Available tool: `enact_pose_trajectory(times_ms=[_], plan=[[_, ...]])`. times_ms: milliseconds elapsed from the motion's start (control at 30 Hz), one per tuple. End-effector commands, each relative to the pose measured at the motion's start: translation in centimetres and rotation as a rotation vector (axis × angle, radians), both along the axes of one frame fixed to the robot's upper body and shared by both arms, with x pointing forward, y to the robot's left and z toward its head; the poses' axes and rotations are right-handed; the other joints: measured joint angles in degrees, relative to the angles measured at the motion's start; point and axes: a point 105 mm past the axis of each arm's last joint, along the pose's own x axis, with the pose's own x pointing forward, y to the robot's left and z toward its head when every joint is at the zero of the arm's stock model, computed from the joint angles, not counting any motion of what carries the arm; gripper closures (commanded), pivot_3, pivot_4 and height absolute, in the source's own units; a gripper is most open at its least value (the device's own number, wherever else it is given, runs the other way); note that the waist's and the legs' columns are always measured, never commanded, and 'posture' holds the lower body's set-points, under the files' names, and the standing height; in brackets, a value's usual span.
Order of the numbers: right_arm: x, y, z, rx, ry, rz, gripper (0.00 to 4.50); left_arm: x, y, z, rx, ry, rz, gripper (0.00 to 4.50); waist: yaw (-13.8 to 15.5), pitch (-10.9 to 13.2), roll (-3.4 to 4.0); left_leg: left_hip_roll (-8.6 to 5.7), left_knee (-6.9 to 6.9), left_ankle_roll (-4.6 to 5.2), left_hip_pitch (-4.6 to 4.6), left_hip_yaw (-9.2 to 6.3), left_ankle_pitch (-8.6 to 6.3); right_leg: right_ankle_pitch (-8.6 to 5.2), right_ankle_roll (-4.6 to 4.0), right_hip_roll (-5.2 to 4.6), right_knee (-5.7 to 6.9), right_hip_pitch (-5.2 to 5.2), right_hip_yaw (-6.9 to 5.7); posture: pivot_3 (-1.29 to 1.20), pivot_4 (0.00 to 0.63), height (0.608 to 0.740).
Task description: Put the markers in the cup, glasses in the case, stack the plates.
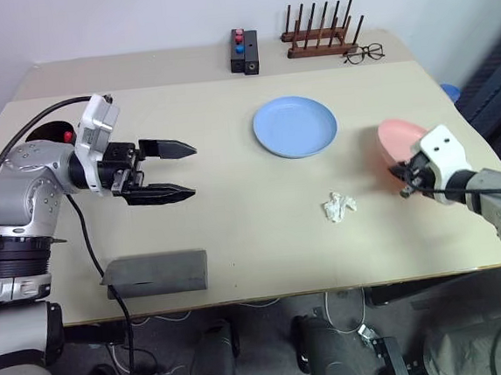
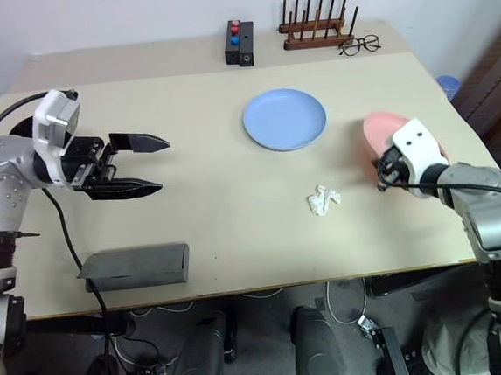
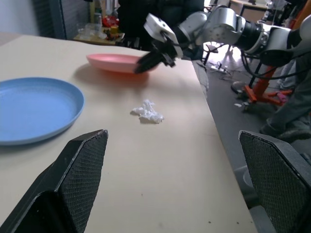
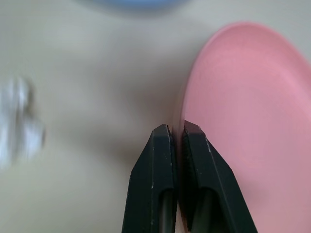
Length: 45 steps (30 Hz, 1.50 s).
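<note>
My right gripper (image 4: 177,128) is shut on the near rim of the salmon pink plate (image 1: 401,137) at the table's right side; the plate looks slightly tilted. The light blue plate (image 1: 295,126) lies flat in the middle of the table. Well to the left of it, my left gripper (image 1: 193,169) hangs open and empty above the table, pointing toward the blue plate. The grey case (image 1: 157,274) lies closed at the front left edge. Behind my left arm the black cup (image 1: 48,132) is partly hidden, with a red marker tip (image 1: 68,135) at its mouth. The spectacles are in view.
A crumpled white paper (image 1: 339,206) lies between the plates, nearer the front. At the back stand a wooden rack (image 1: 321,36), a black box with red and blue knobs (image 1: 244,51) and wire-framed spectacles (image 1: 363,53). The table's right edge runs close to the pink plate.
</note>
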Motion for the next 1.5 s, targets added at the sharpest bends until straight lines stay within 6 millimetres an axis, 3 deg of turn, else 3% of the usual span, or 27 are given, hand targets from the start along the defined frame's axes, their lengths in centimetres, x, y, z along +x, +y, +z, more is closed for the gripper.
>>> enact_pose_trajectory(times_ms=[33,133,233,333,500,600,767,867,1100,1200,1367,1500], plan=[[1.4,2.1,5.1,0.004,-0.226,0.069,4.44,0.6,0.5,1.4,-0.049,-0.083,0.052,0.0,0.1,0.0,0.02,0.0,0.0,0.0,0.0,0.0,0.0,0.0,0.01,0.0,0.0,0.0,0.0,0.0,0.15,0.74],[3.3,5.5,6.2,0.009,-0.295,0.154,4.44,2.1,0.9,1.9,-0.093,-0.133,0.155,0.0,0.0,0.0,0.01,0.0,-0.02,0.0,0.01,0.0,0.0,0.0,0.02,0.02,0.01,0.0,0.0,0.0,0.15,0.74],[5.1,9.0,5.9,0.001,-0.321,0.227,4.44,3.2,1.3,1.6,-0.087,-0.19,0.244,0.0,-0.1,0.0,0.0,0.0,-0.01,0.01,0.03,0.0,0.01,0.02,0.04,0.04,0.02,0.02,0.0,0.0,0.15,0.74],[6.5,11.0,5.4,0.013,-0.336,0.262,4.44,4.0,1.6,1.4,-0.091,-0.209,0.326,0.0,0.1,0.0,0.0,-0.01,-0.05,0.01,-0.02,0.0,0.01,0.03,0.09,0.05,0.02,-0.01,0.0,0.0,0.15,0.74],[7.9,13.3,4.4,0.026,-0.344,0.289,4.44,4.2,1.1,1.1,-0.12,-0.228,0.381,0.0,0.1,0.0,0.0,-0.04,-0.01,0.01,-0.08,0.0,0.01,0.12,0.26,0.04,0.0,0.0,0.0,0.0,0.15,0.74],[8.0,14.7,1.9,0.035,-0.274,0.342,4.44,3.7,1.5,0.6,-0.117,-0.222,0.412,0.0,-0.3,0.0,0.01,-0.02,-0.08,0.0,0.02,0.0,0.01,0.13,0.29,0.05,0.03,0.02,0.01,0.0,0.15,0.74],[8.4,14.3,-0.2,0.076,-0.195,0.335,4.44,3.7,1.9,0.6,-0.165,-0.19,0.434,0.0,-0.2,0.0,0.01,0.01,-0.08,0.0,0.05,-0.01,0.02,0.14,0.29,0.09,0.29,-0.07,0.01,0.0,0.15,0.74],[8.6,14.6,0.5,0.108,-0.211,0.338,3.5,3.4,0.9,0.3,-0.175,-0.183,0.41,0.0,0.0,0.0,0.01,0.0,-0.03,-0.01,0.05,-0.01,0.02,0.1,0.22,0.08,0.32,-0.04,0.01,0.0,0.15,0.74],[7.4,14.4,2.2,0.146,-0.25,0.394,0.03,3.7,1.4,0.1,-0.166,-0.179,0.418,0.0,-0.2,0.0,0.02,0.0,-0.05,-0.01,0.08,-0.02,0.03,0.14,0.32,0.09,0.46,-0.1,0.03,0.0,0.15,0.74],[6.4,13.3,3.2,0.185,-0.245,0.401,0.03,3.6,1.3,0.0,-0.164,-0.179,0.407,0.0,-0.1,0.0,0.02,0.0,-0.05,-0.01,0.08,-0.02,0.03,0.14,0.33,0.09,0.47,-0.11,0.02,0.0,0.15,0.74],[0.9,9.9,3.5,0.285,-0.058,0.471,0.03,2.5,1.4,-0.1,-0.159,-0.127,0.345,0.0,0.8,0.0,0.01,-0.03,-0.02,-0.02,0.01,-0.06,0.02,0.04,0.16,0.04,0.4,-0.06,0.03,0.0,0.15,0.74],[-1.9,9.5,4.2,0.313,0.028,0.471,0.03,2.2,1.7,-0.2,-0.144,-0.09,0.314,0.0,-0.2,0.0,0.05,0.01,-0.01,-0.02,0.1,-0.03,0.02,0.02,0.11,0.04,0.38,-0.07,0.03,0.0,0.15,0.74]])
